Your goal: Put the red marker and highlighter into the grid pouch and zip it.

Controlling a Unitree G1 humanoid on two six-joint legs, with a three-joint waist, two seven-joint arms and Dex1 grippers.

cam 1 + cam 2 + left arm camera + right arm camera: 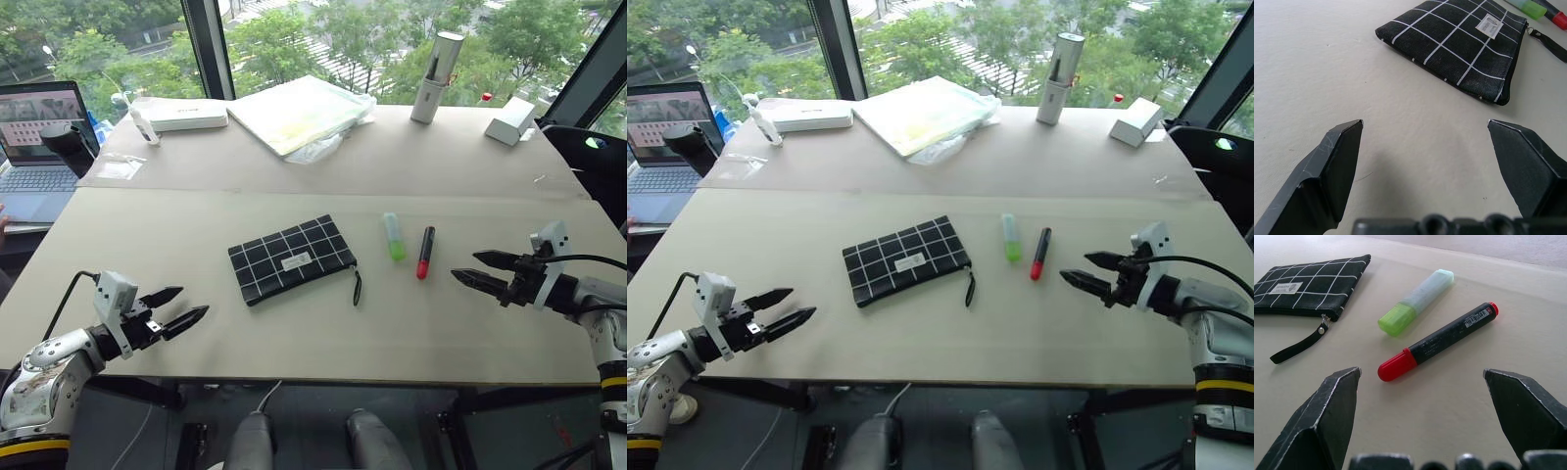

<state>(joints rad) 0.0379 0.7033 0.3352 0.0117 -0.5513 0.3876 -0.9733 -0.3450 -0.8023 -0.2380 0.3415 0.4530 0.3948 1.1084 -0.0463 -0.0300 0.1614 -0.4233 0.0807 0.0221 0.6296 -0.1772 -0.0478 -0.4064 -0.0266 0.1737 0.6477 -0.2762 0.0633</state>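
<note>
The grid pouch (pixel 292 259) lies flat in the middle of the tabletop (pixel 294 333), and I take it as my landmark. Its white label faces up, and its black wrist strap (pixel 357 286) lies on the tabletop at the pouch's right end, toward the side of my right arm. The zipper looks closed, but I cannot tell this for sure. Just to the right of the pouch lies the highlighter (pixel 393 236), apart from the pouch and with its brighter green end pointing toward me. The red marker (pixel 425 253) lies just beside the highlighter, on the side farther from the pouch, not touching it; its red cap also points toward me. My left fingers (pixel 180 306) hover to the left of the pouch and nearer to me, well apart from it; they stand wide apart and hold nothing. My right fingers (pixel 482 270) hover to the right of the pouch, beyond the marker and near to it, pointing toward it; they also stand wide apart and are empty. Far behind the pouch, at the back of the tabletop, I see a plastic-wrapped pad (pixel 299 113), a flat white box (pixel 181 116) and an upright cylinder (pixel 436 64). A laptop (pixel 39 147) stands off to the far left of the pouch.
</note>
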